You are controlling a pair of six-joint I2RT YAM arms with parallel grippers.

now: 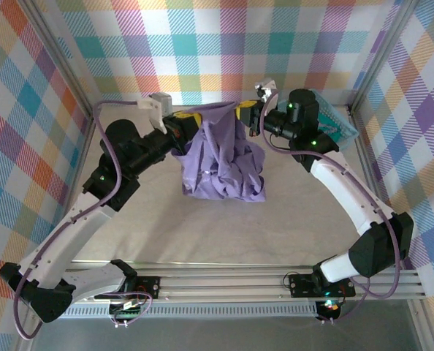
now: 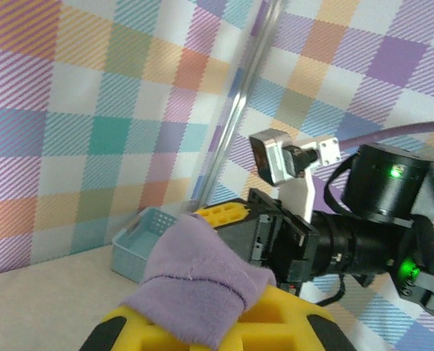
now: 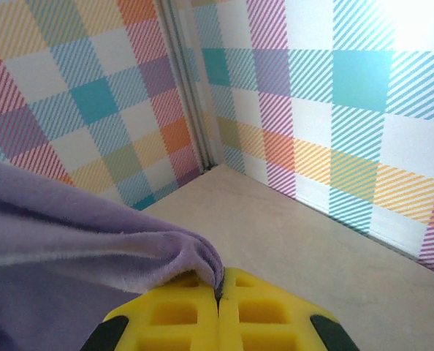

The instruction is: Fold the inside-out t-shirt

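We are holding the inside-out t-shirt (image 1: 221, 164) up, left fingers (image 2: 297, 329) and right fingers (image 3: 231, 292) clamped on its edge; no fold yet.

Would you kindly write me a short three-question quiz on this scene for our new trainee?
1. True or false: the left gripper and the right gripper are both shut on the lavender t-shirt.
2. Where on the table does the teal basket stand? A: at the near edge. B: in the far right corner. C: under the t-shirt.
3. Missing word: the t-shirt hangs bunched between the grippers, not yet ____.
Key: 1 true; 2 B; 3 folded.
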